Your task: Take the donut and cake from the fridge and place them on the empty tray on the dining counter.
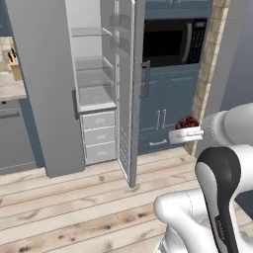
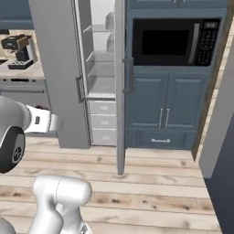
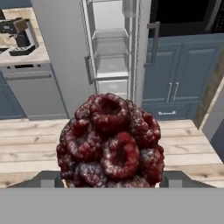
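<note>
Your arm is drawn back from the fridge (image 1: 94, 74), hand level and facing it across the wooden floor (image 1: 74, 207); your fingers (image 3: 111, 181) stand wide, grasping the cake (image 3: 111, 142), a dark red, berry-topped mound, between them; in the left base view the cake (image 1: 187, 122) sits at the hand's tip; the fridge door (image 1: 129, 89) hangs open, its glass shelves (image 2: 101, 68) bare.

Wood plank floor (image 2: 151, 192), blue-grey cabinets (image 2: 167, 103), black microwave (image 2: 173, 42).
</note>
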